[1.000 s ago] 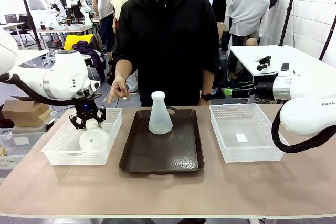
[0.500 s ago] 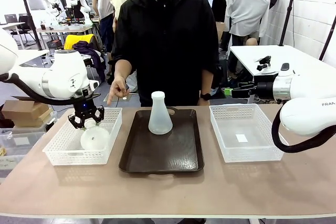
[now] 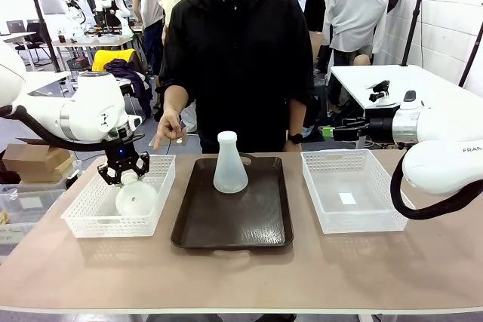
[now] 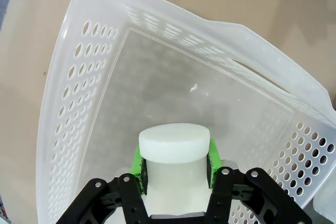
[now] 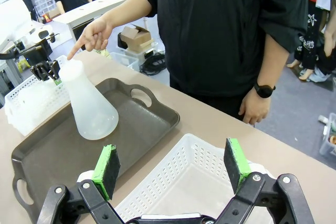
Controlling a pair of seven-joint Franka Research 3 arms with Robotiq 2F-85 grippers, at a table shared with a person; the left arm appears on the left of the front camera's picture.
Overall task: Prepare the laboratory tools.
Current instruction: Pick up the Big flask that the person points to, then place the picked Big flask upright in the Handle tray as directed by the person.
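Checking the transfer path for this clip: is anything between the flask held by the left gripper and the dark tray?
The right wall of the left basket lies between the held flask and the tray, so the left gripper must lift over it. The upright flask occupies the tray's far part; the near part is bare.

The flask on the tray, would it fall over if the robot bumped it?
Probably not easily. The flask stands upright on the dark tray with a wide base and narrow neck, so it should slide before tipping. It looks empty, so likely light, and its smooth sides may be slippery.
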